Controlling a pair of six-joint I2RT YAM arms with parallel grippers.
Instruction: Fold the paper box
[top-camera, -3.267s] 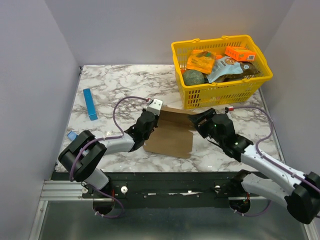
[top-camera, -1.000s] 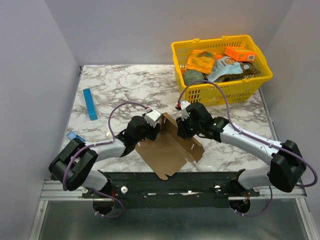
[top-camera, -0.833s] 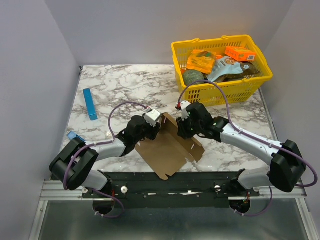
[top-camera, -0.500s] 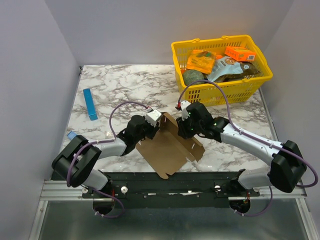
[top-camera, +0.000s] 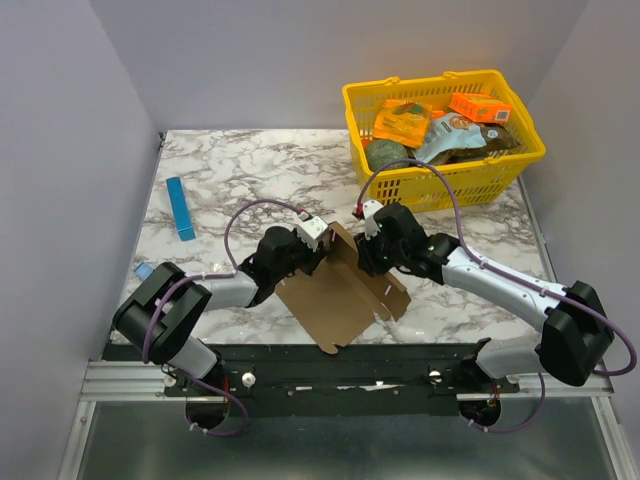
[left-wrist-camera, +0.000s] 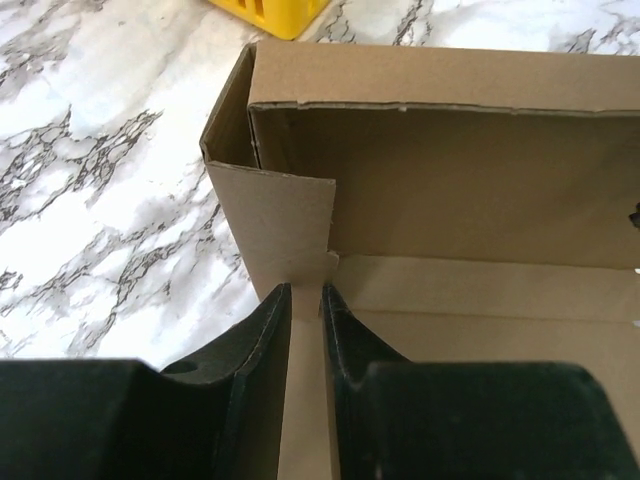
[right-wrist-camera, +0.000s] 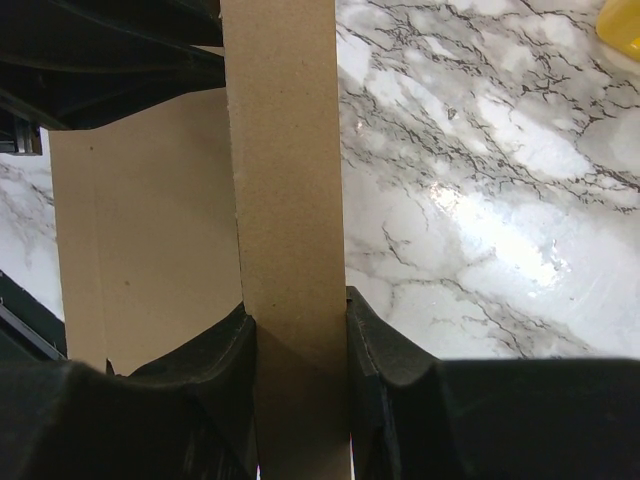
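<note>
The paper box is a brown cardboard sheet, partly folded, lying on the marble table between the two arms near the front edge. My left gripper is shut on its left side wall, which stands up beside the raised back wall. My right gripper is shut on a raised cardboard strip at the box's far right edge. The flat base panel shows left of that strip.
A yellow basket with orange packets and other goods stands at the back right. A thin blue strip lies at the left. A small blue piece lies by the left arm. Grey walls close both sides.
Since 3.3 s ago the right arm has swung in from the right and taken hold of the box, and the sheet has turned. In the last second the left gripper shifted slightly right.
</note>
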